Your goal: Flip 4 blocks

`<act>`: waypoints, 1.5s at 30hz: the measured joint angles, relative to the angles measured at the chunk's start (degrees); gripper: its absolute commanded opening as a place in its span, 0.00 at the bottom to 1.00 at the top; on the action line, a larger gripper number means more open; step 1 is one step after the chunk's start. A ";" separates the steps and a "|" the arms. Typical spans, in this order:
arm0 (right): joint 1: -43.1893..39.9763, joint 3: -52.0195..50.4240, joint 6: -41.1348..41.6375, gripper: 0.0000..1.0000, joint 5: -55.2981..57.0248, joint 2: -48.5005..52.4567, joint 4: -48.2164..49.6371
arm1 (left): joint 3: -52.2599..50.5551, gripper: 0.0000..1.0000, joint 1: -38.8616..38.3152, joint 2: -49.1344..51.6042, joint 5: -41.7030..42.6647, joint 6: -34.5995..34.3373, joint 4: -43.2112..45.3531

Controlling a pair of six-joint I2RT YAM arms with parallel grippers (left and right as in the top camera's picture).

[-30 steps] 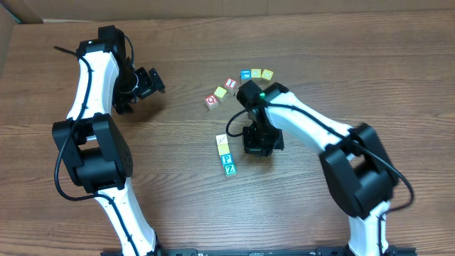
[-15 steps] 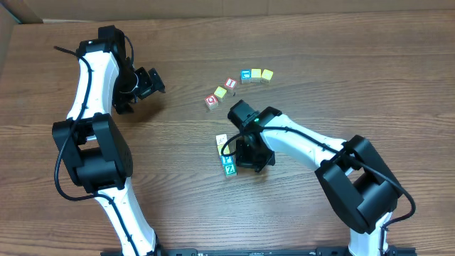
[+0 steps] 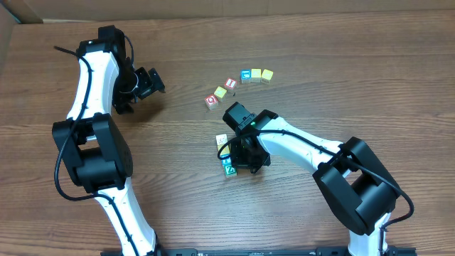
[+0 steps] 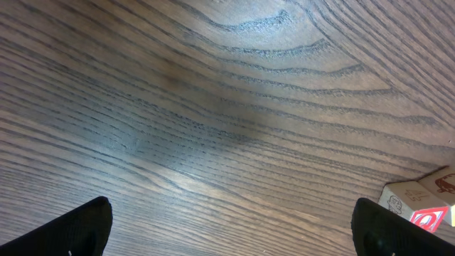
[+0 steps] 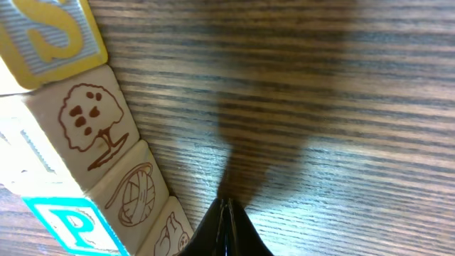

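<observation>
The four blocks [image 3: 223, 140] sit in a short line, side against side, near the middle of the table [image 3: 178, 213]. From above I can see the cream block [image 3: 222, 139] at the far end and the teal block [image 3: 229, 171] at the near end. The right arm's cable partly covers those between. The right wrist view shows the line along its left edge: a block with a yellow S [image 5: 53, 35], a tree-sided block [image 5: 89, 124], then the blue P block [image 5: 67, 224].

The right hand [image 3: 240, 153] is low over the wood just beside the line, its fingers pressed together to a single point [image 5: 227, 217]. I cannot tell whether it touches a block.

Further up the table lie loose cubes, among them a red-faced cube [image 3: 211, 101].

The left hand [image 3: 146, 84] is well apart at the far left, spread wide and holding nothing, one finger [image 4: 85, 227] in each lower corner of its own view.
</observation>
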 measured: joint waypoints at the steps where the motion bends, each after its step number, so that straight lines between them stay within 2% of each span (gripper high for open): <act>1: 0.02 0.00 -0.17 0.04 -0.04 0.00 0.13 | 0.00 1.00 0.00 0.00 0.00 0.00 0.00; 25: 0.76 -0.22 -4.42 0.04 -0.87 0.00 2.19 | 0.00 1.00 0.00 0.00 0.00 0.00 0.00; 45: 1.31 -0.22 -4.85 0.04 -0.83 0.00 2.89 | 0.00 1.00 0.00 0.00 0.00 0.00 0.00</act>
